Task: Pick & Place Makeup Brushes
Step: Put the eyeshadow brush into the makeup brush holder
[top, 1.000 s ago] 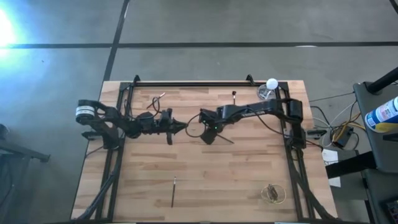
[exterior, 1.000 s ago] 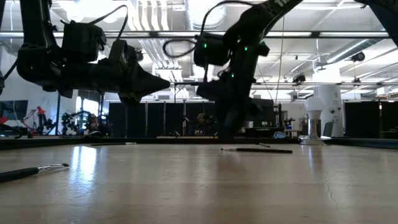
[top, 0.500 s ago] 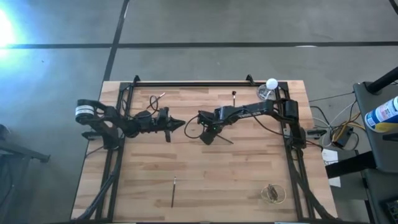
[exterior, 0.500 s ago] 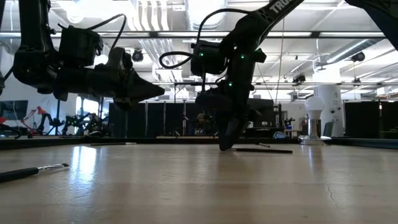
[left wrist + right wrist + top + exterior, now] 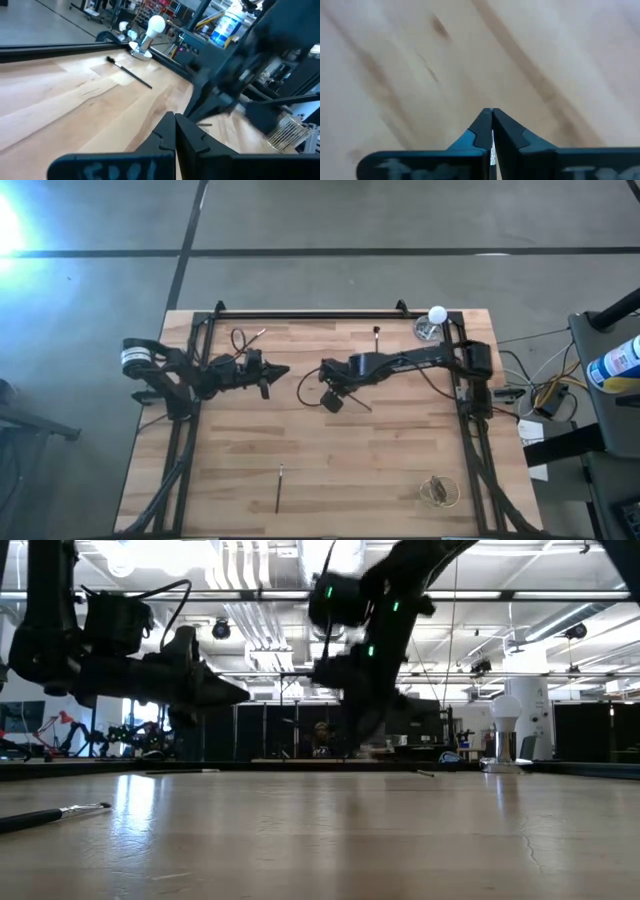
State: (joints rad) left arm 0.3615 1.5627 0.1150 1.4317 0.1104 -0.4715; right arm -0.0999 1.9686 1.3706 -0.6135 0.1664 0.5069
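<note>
My right gripper [image 5: 332, 402] hangs over the table's middle, slanting down and shut on a thin dark makeup brush [image 5: 362, 405]. In the low view this gripper [image 5: 355, 740] is blurred above the wood. My left gripper [image 5: 285, 370] is shut on nothing and points level toward the right arm. Other makeup brushes lie flat on the wood. One [image 5: 376, 335] is far centre, one [image 5: 255, 336] far left and one [image 5: 279, 488] near the front edge. The front one also shows in the low view [image 5: 55, 814]. My right gripper pinches the brush between its two fingers; a pale sliver of the brush [image 5: 492, 147] shows in the slit between them. The fingers come from above, slanting down. The rest of the brush [image 5: 364, 406] sticks out toward the table's right and near side.
A white light bulb on a shiny metal base stands at the far right corner. A wire holder [image 5: 437, 492] sits near the front right. Black frame rails [image 5: 300, 313] run along the far, left and right sides. Bare wood lies between the arms and the front edge.
My right gripper has shut on the brush at the table's middle and risen a little; the brush no longer lies on the wood in the low view. My left gripper, still shut, has drawn back toward the table's left and far edges.
</note>
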